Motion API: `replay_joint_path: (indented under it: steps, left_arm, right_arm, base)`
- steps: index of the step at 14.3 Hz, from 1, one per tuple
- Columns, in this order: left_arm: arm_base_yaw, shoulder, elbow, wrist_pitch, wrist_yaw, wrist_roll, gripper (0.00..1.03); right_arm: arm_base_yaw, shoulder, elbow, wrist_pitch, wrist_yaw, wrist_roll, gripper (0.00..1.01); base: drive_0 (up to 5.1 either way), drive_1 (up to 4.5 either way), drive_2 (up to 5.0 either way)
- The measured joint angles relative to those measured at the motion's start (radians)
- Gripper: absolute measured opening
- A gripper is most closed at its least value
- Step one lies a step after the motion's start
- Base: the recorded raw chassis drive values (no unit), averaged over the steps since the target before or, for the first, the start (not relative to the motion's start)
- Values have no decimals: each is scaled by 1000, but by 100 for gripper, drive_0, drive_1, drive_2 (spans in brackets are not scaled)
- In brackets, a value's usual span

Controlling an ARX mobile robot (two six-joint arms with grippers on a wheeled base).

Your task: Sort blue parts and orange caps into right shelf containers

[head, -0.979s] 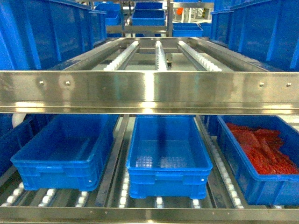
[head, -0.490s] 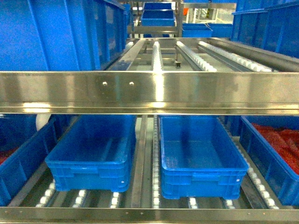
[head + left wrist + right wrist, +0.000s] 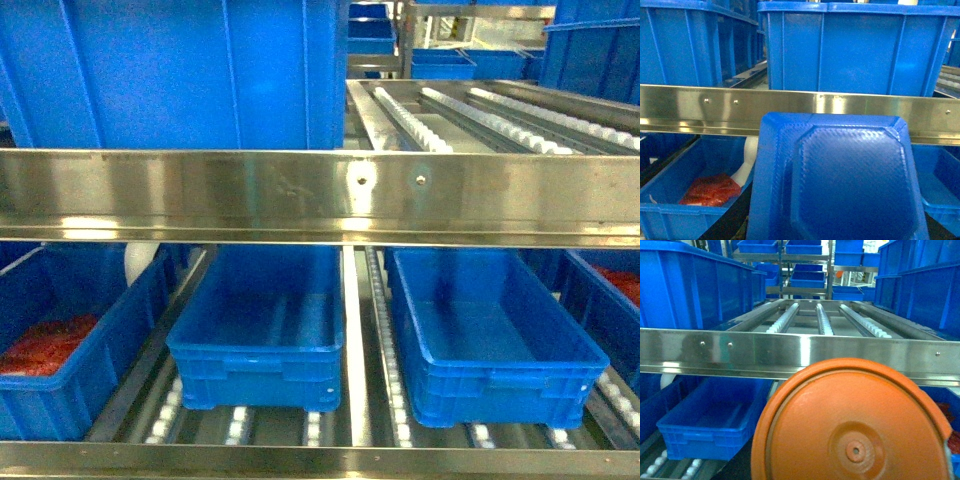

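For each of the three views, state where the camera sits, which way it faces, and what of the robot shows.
Head: on the robot, facing the shelf rail and two empty crates below; no robot parts show.
Left wrist: on the left arm, facing the rail, a blue part filling the foreground; gripper hidden.
Right wrist: on the right arm, facing the roller lanes, an orange cap up close.
All share the rail.
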Motion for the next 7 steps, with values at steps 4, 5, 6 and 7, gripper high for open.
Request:
replay_joint_path:
  steps: [4, 5, 6, 7]
  left_arm:
    - [0, 0, 0, 3, 8, 0, 43]
    - [0, 0, 0, 3, 7, 0, 43]
    - [0, 0, 0, 3, 7, 0, 43]
    - [0, 0, 0, 3, 7, 0, 43]
  right_arm:
    - [0, 0, 0, -3, 2, 0, 44]
    - [0, 0, 0, -2, 2, 0, 44]
    - [0, 0, 0, -2, 2, 0, 44]
    - [0, 0, 0, -2, 2, 0, 44]
  base:
    - [0, 0, 0]
    - [0, 0, 0]
    - [0, 0, 0]
    - [0, 0, 0]
